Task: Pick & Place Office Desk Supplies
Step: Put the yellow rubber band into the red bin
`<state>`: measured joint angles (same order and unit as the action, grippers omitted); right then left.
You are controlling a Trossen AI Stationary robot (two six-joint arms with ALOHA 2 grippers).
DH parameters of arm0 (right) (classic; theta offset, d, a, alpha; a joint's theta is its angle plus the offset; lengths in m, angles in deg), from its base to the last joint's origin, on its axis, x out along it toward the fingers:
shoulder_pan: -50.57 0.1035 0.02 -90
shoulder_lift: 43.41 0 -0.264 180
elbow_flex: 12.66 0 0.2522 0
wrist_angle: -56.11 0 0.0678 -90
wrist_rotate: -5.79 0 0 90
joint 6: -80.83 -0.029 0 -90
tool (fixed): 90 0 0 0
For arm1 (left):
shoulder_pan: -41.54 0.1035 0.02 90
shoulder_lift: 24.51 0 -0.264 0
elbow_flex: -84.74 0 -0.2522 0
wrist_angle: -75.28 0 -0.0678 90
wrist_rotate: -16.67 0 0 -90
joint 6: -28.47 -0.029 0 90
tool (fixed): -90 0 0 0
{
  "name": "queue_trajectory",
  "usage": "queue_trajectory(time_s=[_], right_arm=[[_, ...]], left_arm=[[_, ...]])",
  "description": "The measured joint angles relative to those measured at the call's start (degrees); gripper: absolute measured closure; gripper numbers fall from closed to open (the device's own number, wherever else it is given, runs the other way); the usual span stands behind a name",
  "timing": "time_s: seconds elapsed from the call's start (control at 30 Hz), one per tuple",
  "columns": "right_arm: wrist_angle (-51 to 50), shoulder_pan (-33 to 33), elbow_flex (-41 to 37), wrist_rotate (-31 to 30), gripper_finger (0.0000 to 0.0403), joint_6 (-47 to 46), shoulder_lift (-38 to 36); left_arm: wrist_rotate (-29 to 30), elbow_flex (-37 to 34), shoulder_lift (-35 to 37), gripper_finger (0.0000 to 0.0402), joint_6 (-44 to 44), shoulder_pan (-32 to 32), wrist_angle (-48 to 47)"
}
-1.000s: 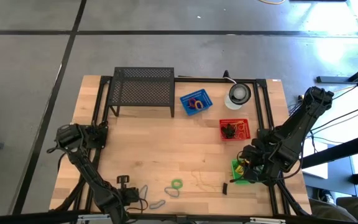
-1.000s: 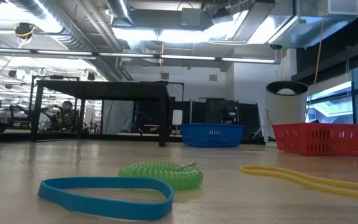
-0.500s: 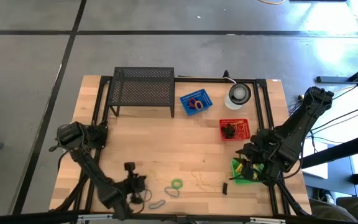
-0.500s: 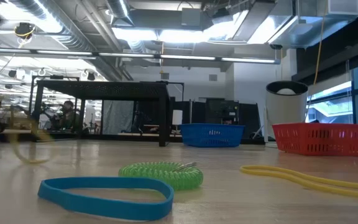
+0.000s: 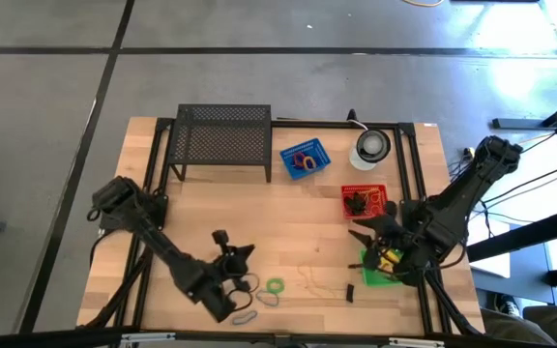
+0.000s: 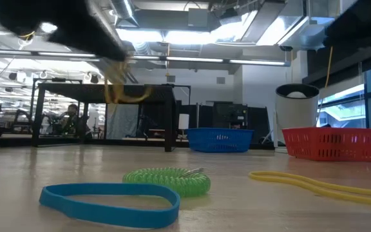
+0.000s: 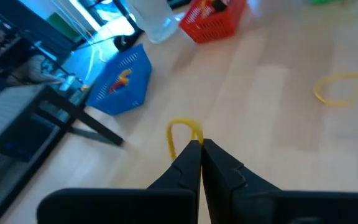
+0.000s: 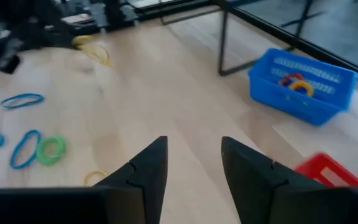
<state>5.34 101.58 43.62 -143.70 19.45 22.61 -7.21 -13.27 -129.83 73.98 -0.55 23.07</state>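
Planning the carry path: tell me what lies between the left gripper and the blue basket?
Bare wood. In the high view, nothing sits between the left gripper, holding a yellow rubber band, and the blue basket.

left end effector (image 5: 245,253) closed and raised above the table, right end effector (image 5: 364,235) open at right side

The wooden table (image 5: 288,217) bore a black mesh rack (image 5: 222,138), blue basket (image 5: 304,158) and red basket (image 5: 365,202); rubber bands (image 5: 275,287) lay near its front edge.
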Motion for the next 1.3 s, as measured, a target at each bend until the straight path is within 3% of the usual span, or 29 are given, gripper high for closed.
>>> queue_trajectory(time_s=[0.27, 0.47, 0.67, 0.8, 1.03, 1.3], right_arm=[[20.5, -5.8, 0.0, 9.6, 0.0249, 26.4, 0.1], [33.9, -10.4, 0.0, 15.8, 0.0246, 40.2, 2.2], [46.2, -15.7, 0.0, 27.5, 0.0204, 48.5, 7.0], [53.9, -18.0, 0.0, 33.7, 0.0167, 55.5, 11.4], [62.8, -20.7, 0.0, 34.0, 0.0132, 66.4, 17.3], [64.9, -23.2, 0.0, 33.9, 0.0131, 64.2, 19.0]], left_arm=[[0.2, 0.0, 3.0, 0.0398, -15.1, 4.5, 15.9], [-7.5, 0.1, 4.5, 0.0398, -28.4, 6.5, 30.6], [-15.9, 0.1, 4.5, 0.0398, -38.6, 8.7, 41.6], [-17.2, 0.1, 4.5, 0.0398, -41.9, 10.2, 45.2], [-21.3, 0.1, 4.5, 0.0398, -46.6, 13.1, 50.0], [-21.2, 0.2, 4.5, 0.0398, -51.3, 14.9, 55.1]])
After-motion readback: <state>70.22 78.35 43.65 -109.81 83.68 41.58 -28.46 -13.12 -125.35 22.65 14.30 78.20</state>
